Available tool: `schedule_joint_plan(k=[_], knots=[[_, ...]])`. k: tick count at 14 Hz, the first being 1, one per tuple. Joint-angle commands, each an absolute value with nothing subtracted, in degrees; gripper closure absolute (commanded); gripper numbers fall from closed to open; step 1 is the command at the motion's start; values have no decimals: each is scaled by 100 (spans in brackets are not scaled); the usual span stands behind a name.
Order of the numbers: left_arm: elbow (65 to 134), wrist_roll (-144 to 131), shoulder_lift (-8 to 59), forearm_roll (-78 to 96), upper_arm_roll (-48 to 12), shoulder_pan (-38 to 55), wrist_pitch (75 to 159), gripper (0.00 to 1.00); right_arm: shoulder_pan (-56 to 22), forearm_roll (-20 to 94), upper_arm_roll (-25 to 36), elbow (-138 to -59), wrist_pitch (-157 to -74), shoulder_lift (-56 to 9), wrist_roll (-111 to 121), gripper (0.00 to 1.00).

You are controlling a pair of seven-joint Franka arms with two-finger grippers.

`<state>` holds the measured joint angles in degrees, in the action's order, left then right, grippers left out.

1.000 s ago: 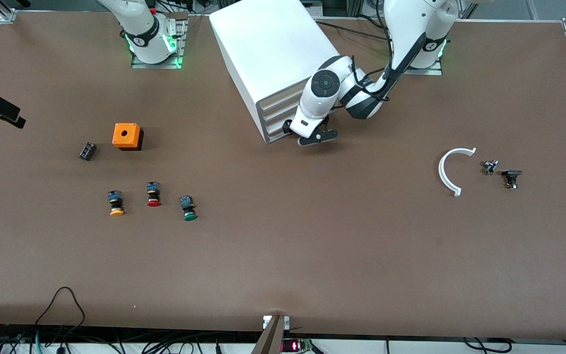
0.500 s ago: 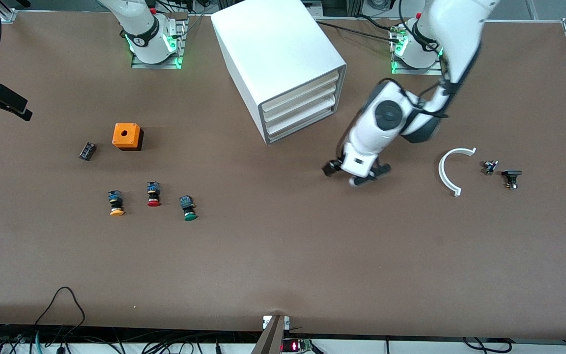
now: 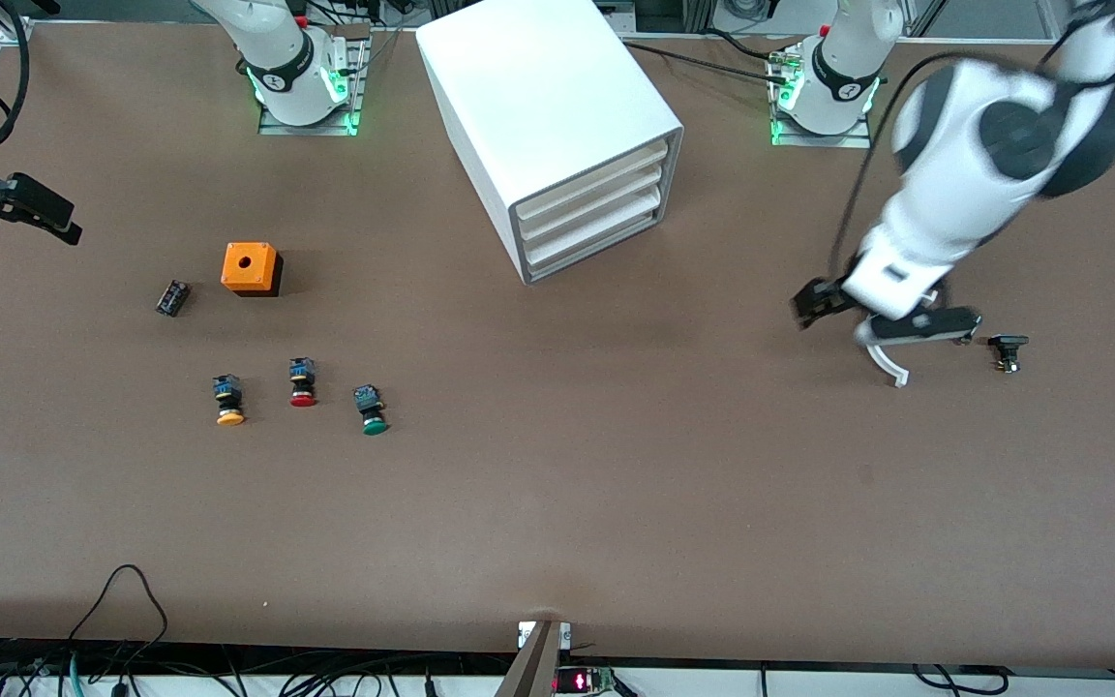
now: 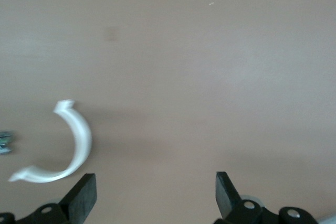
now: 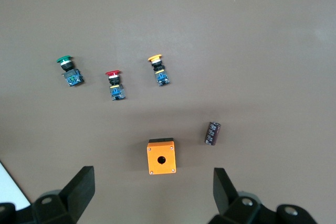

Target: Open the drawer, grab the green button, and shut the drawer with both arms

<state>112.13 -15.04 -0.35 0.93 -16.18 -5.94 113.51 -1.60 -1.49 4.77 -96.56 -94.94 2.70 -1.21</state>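
Observation:
The drawer (image 3: 588, 248) is the bottommost of the white cabinet (image 3: 538, 87) and sits shut, like the three above it. The green-capped button (image 3: 371, 409) lies on the table beside a red-capped one (image 3: 303, 382) and an orange-yellow-capped one (image 3: 228, 400); it also shows in the right wrist view (image 5: 67, 70). My left gripper (image 3: 867, 315) is open and empty over a white curved piece (image 4: 79, 140), away from the cabinet. My right gripper (image 5: 153, 179) is open and empty, high over the right arm's end of the table, above an orange box (image 5: 161, 156).
The orange box (image 3: 250, 268) and a small black part (image 3: 172, 297) lie farther from the front camera than the three buttons. The white curved piece (image 3: 887, 366) and a small black part (image 3: 1008, 348) lie toward the left arm's end. Cables hang at the table's near edge.
My left gripper has swung from the cabinet's drawer fronts toward the left arm's end and now hangs over the white curved piece. The right gripper has shifted slightly. The drawers stay shut.

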Motion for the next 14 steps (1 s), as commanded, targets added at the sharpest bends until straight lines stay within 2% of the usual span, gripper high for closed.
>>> schedule_joint_plan(k=[1, 8, 14], knots=[[10585, -520, -290, 229, -1144, -598, 10042, 0, -176, -193, 483, -9563, -9492, 273, -53, 0], [9994, -598, -387, 149, -1187, -624, 9150, 0, -176, -193, 501, -9562, -9431, 273, -44, 0], [9976, -589, -325, 149, -1108, -642, 9176, 0, -167, -193, 510, -9562, -9431, 264, -44, 0]])
